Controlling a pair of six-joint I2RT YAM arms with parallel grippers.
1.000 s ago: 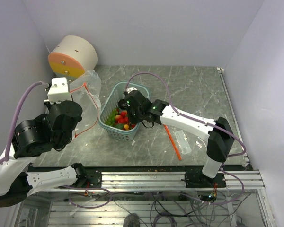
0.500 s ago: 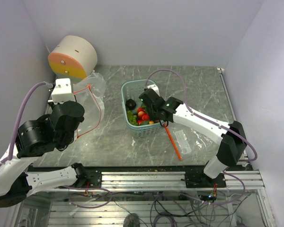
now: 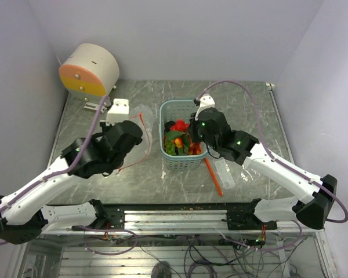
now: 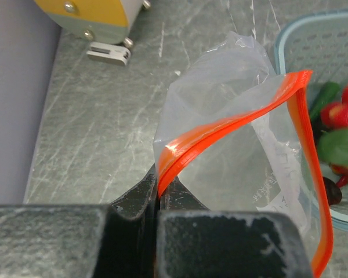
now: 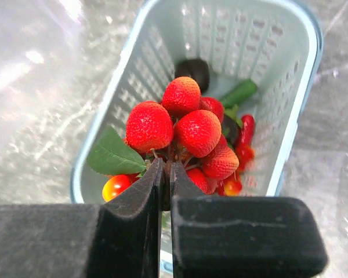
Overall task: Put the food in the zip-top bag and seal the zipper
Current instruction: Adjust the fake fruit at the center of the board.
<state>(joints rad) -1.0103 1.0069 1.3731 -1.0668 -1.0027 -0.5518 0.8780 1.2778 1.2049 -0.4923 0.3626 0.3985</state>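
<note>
Food [image 5: 232, 186] sits heaped in a light-blue mesh basket [image 5: 290, 87] near the middle of the grey marbled bench [image 3: 290, 127]. In the heap are red strawberries, small tomatoes, a green pepper and one dark piece at the far end. The right tool [image 5: 165, 174] is pinched narrow on the stems of a strawberry bunch [image 5: 185, 124] with a green leaf [image 5: 113, 155], holding it over the basket's inside. Whether the bunch hangs free of the pile under it cannot be told.

Just left of the basket the bag [image 4: 232, 87] stands up off the bench, clear and crumpled. The left tool [image 4: 158, 191] is clamped tight on the zipper [image 4: 232, 124] at one side of the open mouth. From the jaws the orange-red strip arches up to a peak beside the basket rim, then runs down along it.

A beige drum [image 3: 90, 69] with an orange face stands at the bench's far left corner. A loose orange strip [image 3: 212, 175] and a clear plastic piece [image 3: 225, 172] lie flat by the basket's near right corner.
</note>
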